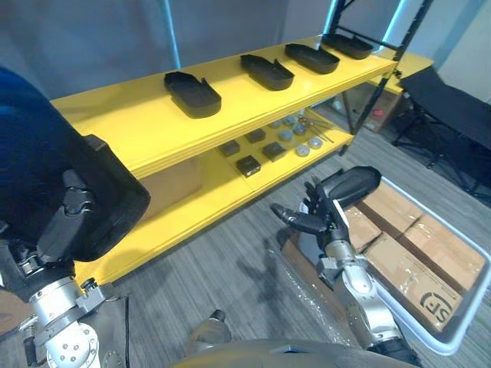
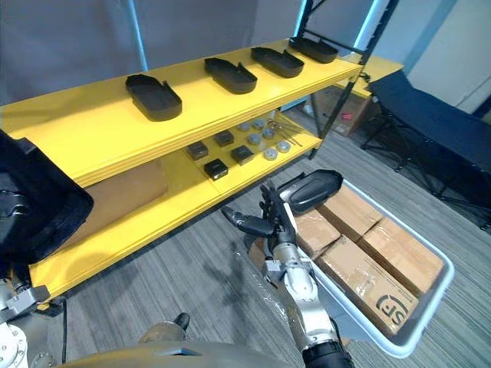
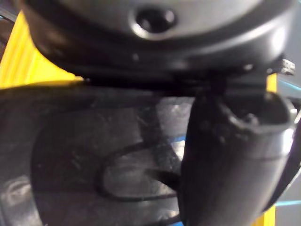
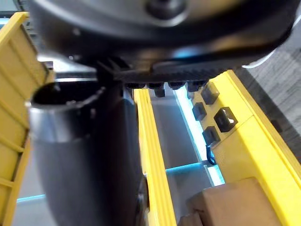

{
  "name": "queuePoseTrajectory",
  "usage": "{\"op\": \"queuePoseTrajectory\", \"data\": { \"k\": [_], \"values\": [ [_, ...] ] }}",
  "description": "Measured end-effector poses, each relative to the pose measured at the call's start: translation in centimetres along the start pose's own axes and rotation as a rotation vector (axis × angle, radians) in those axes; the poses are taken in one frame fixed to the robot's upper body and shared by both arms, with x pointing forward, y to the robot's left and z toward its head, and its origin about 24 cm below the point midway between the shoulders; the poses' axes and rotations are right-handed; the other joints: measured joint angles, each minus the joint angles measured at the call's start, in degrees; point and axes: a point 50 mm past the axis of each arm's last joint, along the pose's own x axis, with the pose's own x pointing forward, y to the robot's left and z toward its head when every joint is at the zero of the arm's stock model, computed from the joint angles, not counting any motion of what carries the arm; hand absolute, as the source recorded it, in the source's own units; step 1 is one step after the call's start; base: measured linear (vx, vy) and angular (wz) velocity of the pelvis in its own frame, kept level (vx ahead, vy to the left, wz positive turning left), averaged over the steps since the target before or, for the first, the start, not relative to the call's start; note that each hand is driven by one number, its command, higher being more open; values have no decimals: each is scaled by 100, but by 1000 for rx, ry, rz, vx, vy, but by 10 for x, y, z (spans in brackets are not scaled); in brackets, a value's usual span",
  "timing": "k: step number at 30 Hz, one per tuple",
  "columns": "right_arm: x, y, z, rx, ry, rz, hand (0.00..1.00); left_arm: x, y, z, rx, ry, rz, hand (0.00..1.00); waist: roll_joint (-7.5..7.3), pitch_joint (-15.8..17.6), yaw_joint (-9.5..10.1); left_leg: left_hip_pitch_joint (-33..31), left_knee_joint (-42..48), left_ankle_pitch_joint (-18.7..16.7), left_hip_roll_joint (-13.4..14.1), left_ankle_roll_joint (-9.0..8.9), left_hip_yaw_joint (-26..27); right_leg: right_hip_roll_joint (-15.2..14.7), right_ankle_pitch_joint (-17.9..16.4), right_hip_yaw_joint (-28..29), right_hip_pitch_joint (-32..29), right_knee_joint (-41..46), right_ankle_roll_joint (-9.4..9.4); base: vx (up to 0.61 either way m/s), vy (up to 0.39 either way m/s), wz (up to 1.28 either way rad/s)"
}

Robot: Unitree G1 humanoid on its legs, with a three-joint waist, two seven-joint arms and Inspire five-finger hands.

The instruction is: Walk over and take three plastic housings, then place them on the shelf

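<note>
The left robot hand (image 1: 70, 205) is clamped on the first housing (image 1: 115, 192), its thumb pressed against the inside of the dark shell. It holds the shell level with the front edge of the top shelf (image 1: 138, 123), at that shelf's left end. The right robot hand (image 2: 275, 226) is empty, low over the floor, in front of the lower shelf (image 1: 207, 203) and beside the bin (image 2: 420, 326). Its fingers look spread while the thumb stands off to the side.

A row of housings (image 1: 267, 71) already runs from the middle of the top shelf to its right end, and the left stretch is bare.

The step in hand seems to be setting down the first housing. It should go onto that bare left stretch, well back from the front edge and hollow side up like the row. The fingers should loosen only once the shell bears flat. The right robot hand holds nothing, so that arm is best kept clear until its turn.
</note>
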Motion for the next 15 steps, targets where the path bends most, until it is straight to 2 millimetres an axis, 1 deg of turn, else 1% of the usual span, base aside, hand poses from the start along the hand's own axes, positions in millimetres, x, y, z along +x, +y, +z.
{"op": "queuePoseTrajectory", "data": {
  "k": [1, 2, 3, 4, 5, 6, 7, 8, 9, 10, 11, 12, 13, 14, 15],
  "values": [
    [-2, -4, -1, 0, 3, -15, 100, 0, -4, -2, -26, 8, -20, 0, 21, 26, -63, -41, -28, 2, 0, 195, 230, -19, -10, -154, 53, -6, -10, 0, -79, 142],
    [-5, -14, -1, 1, 4, -56, 100, 1, -14, -7, -96, 24, -65, 0, 87, 123, -193, -185, -40, 9, 297, 611, 1251, -32, 42, -495, 201, -7, 32, -10, -51, 132],
    [-7, -18, -1, -1, 2, -74, 100, 1, -19, -10, -126, 34, -85, 0, 152, 160, -263, -257, -9, 49, 477, 662, 1744, -24, 39, -584, 273, 1, 31, -21, 0, 170],
    [-12, -29, -1, -11, -1, -111, 100, 1, -31, -19, -170, 64, -127, 0, 215, 201, -383, -352, 40, 154, 693, 612, 2457, -39, -8, -619, 366, 43, 62, 1, 61, 127],
    [-14, -33, 0, -21, -2, -120, 100, -1, -35, -21, -184, 80, -143, 0, 252, 187, -412, -358, 33, 249, 746, 537, 2690, -80, -74, -625, 367, 117, 108, 0, 98, 116],
    [-13, -38, 5, -39, -31, -125, 100, -5, -41, -24, -203, 104, -169, 0, 361, 260, -448, -368, 28, 499, 747, 177, 2789, -186, -276, -557, 304, 334, 218, -27, 107, 49],
    [-13, -37, 6, -35, -45, -124, 100, -6, -42, -25, -204, 109, -173, 0, 382, 274, -429, -379, 38, 505, 722, 133, 2801, -231, -323, -484, 246, 416, 222, -41, 110, 14],
    [-11, -31, 9, -19, -82, -108, 100, -6, -41, -25, -198, 110, -171, 0, 385, 343, -381, -381, 70, 477, 712, 99, 2886, -285, -407, -275, 134, 538, 202, -48, 84, -22],
    [-9, -27, 11, -13, -98, -96, 100, -5, -41, -25, -195, 109, -165, 0, 356, 392, -354, -385, 114, 451, 718, 93, 2946, -313, -455, -177, 79, 599, 191, -34, 52, -42],
    [-6, -20, 14, -7, -118, -69, 100, -5, -39, -25, -186, 110, -147, 0, 295, 503, -320, -403, 305, 338, 746, 92, 3038, -371, -531, -28, -1, 719, 168, -37, 31, -43],
    [-3, -15, 17, -3, -135, -49, 100, -4, -38, -25, -171, 110, -120, 0, 265, 594, -327, -448, 551, 208, 772, 98, 3079, -411, -602, 68, -27, 841, 183, -65, 48, -37],
    [-1, -11, 20, 9, -161, -38, 100, -4, -38, -27, -145, 113, -96, 0, 229, 627, -348, -606, 917, 4, 787, 120, 3078, -490, -709, 124, -101, 1024, 202, -58, 66, -19],
    [0, -9, 24, 20, -194, -38, 100, -4, -38, -29, -144, 120, -78, 0, 220, 663, -366, -742, 1308, -216, 798, 133, 3075, -577, -818, 174, -147, 1230, 251, -46, 76, -9],
    [1, -8, 25, 23, -206, -38, 100, -5, -37, -30, -141, 124, -71, 0, 220, 665, -366, -806, 1494, -323, 800, 144, 3075, -618, -869, 201, -167, 1317, 275, 1, 91, -7],
    [2, -6, 27, 27, -222, -39, 100, -5, -37, -30, -113, 118, -58, 0, 213, 672, -357, -904, 1835, -545, 796, 153, 3075, -696, -945, 227, -151, 1434, 337, 40, 113, -4]
  ]
}}
